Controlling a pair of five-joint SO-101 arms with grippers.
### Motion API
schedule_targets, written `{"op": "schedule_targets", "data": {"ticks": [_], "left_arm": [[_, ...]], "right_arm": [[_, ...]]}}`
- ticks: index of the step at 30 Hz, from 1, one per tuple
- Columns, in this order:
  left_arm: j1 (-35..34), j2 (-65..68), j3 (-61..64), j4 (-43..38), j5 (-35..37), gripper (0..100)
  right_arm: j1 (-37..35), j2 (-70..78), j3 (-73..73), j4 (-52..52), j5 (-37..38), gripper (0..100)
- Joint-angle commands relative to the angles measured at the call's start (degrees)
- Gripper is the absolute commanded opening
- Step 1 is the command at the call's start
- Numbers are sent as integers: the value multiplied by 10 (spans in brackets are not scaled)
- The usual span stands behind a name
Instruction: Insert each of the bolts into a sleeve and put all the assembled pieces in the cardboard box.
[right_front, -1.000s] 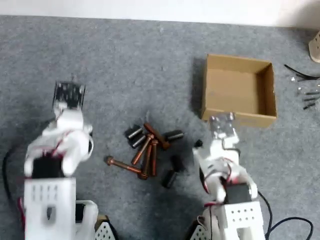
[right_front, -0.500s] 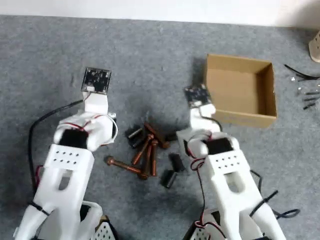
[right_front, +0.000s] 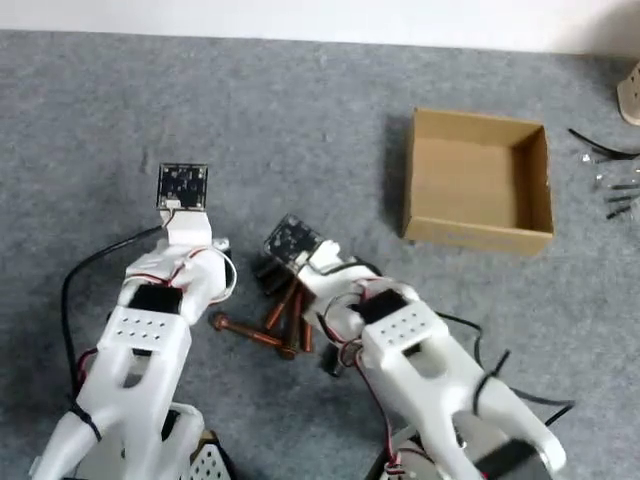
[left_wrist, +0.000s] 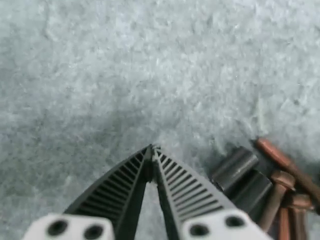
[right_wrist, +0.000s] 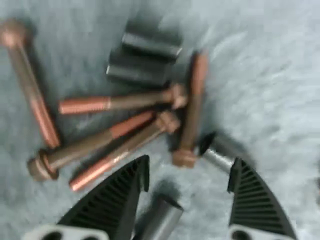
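Lying in a loose heap on the grey felt-covered table (right_front: 120, 90), the copper-coloured metal bolts (right_wrist: 115, 102) touch short dark cylindrical sleeves (right_wrist: 145, 57). The right gripper (right_wrist: 189, 167) hangs over them, fingers wide apart, and its white arm (right_front: 400, 330) hides part of the heap from above. The left gripper (left_wrist: 151, 148), fingers together, sits over bare felt just beside two sleeves. The open brown cardboard box (right_front: 478, 235) stands well apart, with loose black wires (right_front: 610, 190) beyond it.

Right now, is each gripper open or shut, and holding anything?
Left gripper: shut, holding nothing.
Right gripper: open, empty, over the bolts.
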Motion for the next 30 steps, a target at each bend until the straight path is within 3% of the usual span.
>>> {"op": "schedule_targets", "data": {"ticks": [1, 9, 30], "left_arm": [[-10, -3, -5, -14, 3, 10], [-9, -3, -4, -14, 3, 10], [-7, 0, -3, -30, 3, 10]], "right_arm": [[0, 53, -32, -14, 38, 235], [78, 116, -114, -14, 76, 235], [103, 77, -118, -58, 106, 235]]}}
